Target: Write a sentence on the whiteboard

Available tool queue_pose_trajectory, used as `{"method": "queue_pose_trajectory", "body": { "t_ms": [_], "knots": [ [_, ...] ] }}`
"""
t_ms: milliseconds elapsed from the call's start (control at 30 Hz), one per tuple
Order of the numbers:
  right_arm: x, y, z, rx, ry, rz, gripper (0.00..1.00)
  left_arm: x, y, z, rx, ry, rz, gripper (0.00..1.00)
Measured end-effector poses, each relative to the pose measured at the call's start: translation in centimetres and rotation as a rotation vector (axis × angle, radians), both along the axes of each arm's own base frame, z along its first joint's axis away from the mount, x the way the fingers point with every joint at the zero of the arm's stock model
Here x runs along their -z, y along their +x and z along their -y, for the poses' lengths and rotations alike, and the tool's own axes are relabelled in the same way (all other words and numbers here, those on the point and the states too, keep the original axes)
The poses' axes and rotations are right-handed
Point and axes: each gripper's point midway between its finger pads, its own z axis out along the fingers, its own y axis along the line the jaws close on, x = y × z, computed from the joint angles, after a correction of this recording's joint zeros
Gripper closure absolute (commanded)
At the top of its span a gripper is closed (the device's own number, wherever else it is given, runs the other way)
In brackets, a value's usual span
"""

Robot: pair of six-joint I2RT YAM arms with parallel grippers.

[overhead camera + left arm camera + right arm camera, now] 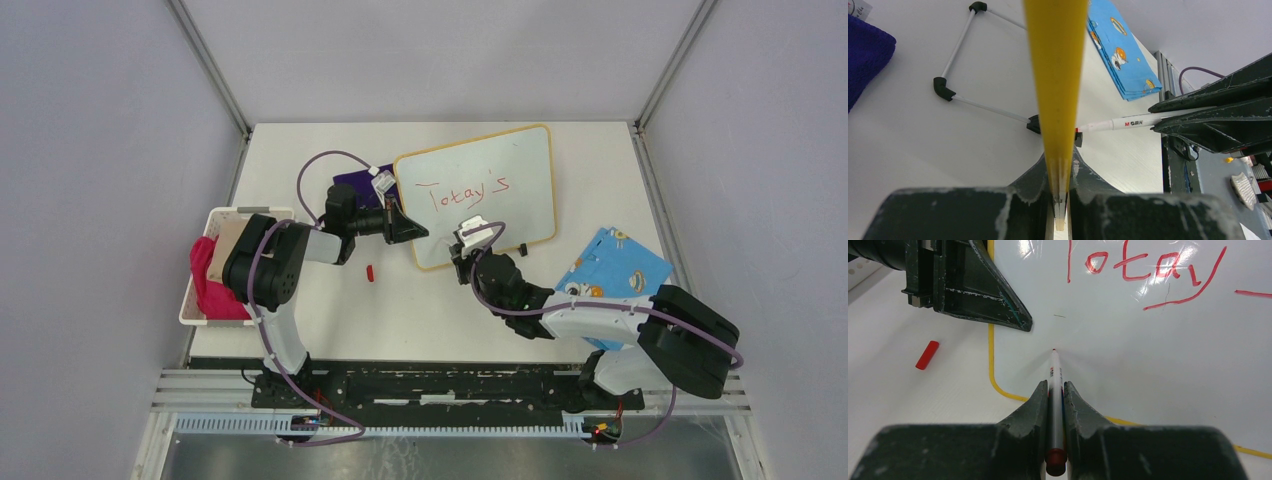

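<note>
The whiteboard [500, 215] stands tilted at the table's middle, its yellow frame [1055, 75] edge-on in the left wrist view. Red writing [470, 190] on it reads roughly "Totay's" [1148, 267] in one line. My left gripper [405, 225] is shut on the board's left edge, with the frame pinched between the jaws of the left gripper [1060, 156]. My right gripper [470, 242] is shut on a white marker [1054, 375] whose tip touches the board below the writing, near its lower left corner. The marker [1128, 122] also shows in the left wrist view.
A red marker cap [371, 272] lies on the table left of the board. A blue patterned sheet [610, 265] lies at the right. A purple cloth [360, 180] sits behind my left gripper. A white basket [240, 212] with pink cloth stands at the left edge.
</note>
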Motion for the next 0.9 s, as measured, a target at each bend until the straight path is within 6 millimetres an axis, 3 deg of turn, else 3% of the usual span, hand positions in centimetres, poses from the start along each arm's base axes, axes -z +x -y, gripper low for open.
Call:
{"method": "queue_pose_trajectory", "body": {
  "t_ms": [900],
  "knots": [
    [1.7,-0.5,1.2,0.021,-0.021,-0.046,1.00,0.0,0.0,0.0,0.001,0.002,-0.004,0.98]
  ]
}}
